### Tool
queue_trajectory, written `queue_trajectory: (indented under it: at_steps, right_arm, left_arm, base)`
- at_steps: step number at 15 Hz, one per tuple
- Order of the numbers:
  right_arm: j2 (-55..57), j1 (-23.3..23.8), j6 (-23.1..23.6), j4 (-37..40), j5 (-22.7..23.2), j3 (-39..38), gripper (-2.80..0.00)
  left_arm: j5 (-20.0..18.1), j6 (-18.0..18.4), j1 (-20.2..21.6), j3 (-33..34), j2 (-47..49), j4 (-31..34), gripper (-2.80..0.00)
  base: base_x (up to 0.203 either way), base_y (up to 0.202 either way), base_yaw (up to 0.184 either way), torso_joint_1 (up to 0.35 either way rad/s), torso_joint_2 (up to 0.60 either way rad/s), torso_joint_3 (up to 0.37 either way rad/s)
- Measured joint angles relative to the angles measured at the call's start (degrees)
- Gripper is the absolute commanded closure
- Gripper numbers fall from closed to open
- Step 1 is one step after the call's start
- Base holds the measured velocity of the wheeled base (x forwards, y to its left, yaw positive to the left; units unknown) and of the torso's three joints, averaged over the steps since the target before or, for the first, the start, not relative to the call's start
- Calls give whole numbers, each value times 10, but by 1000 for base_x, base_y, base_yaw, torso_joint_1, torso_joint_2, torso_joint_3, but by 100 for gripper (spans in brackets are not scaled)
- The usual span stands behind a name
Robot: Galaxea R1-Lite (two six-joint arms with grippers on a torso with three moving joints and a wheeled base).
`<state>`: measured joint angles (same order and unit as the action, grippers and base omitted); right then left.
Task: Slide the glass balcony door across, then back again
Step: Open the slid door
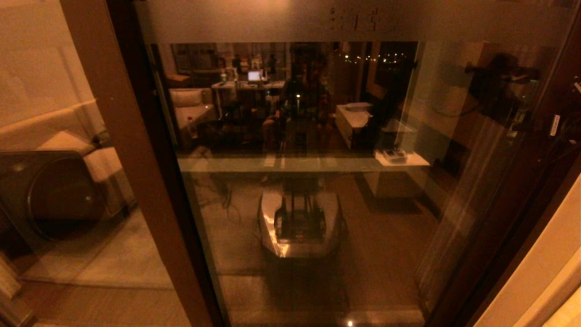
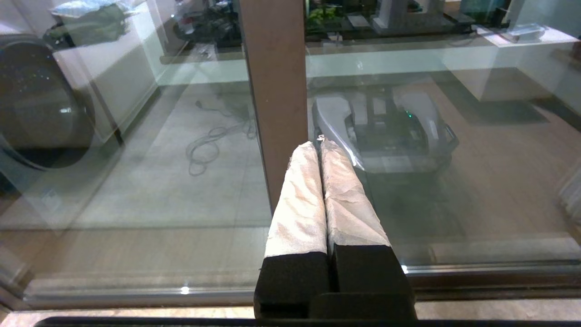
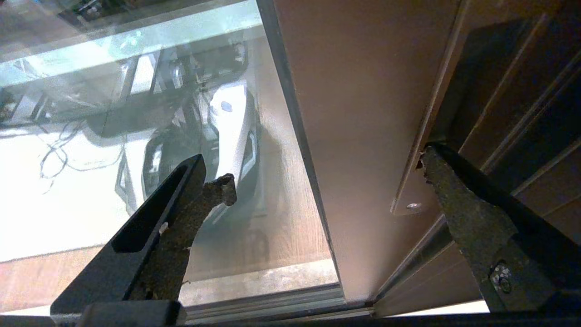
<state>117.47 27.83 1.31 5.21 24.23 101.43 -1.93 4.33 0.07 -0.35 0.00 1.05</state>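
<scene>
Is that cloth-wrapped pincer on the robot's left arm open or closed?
Closed: the left pincer has both wrapped fingers pressed together, gripping nothing.

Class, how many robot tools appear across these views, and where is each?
2. The left tool, shut, points at a brown stile of the glass balcony door; the right tool, open, straddles its other stile low down.

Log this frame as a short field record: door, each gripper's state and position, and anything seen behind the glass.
door: glass balcony door, brown frame, frosted top band
left gripper: fingers shut, tips at a brown frame post
right gripper: fingers open, straddling the door's stile, one finger at the stile's outer edge
contact: cannot tell if either gripper touches the frame
behind glass: washing machine at left
</scene>
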Motion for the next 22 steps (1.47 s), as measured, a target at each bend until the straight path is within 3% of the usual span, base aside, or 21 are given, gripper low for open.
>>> queue_trajectory:
  at_steps: [7, 22]
  right_arm:
    - [-1, 0, -3, -3, 39, -4, -280]
    - [-26, -16, -2, 1, 44, -35, -280]
  left_arm:
    - [0, 0, 0, 0, 0, 0, 0]
    - [0, 0, 0, 0, 0, 0, 0]
  base:
    - [0, 0, 0, 0, 0, 0]
    - [0, 0, 0, 0, 0, 0]
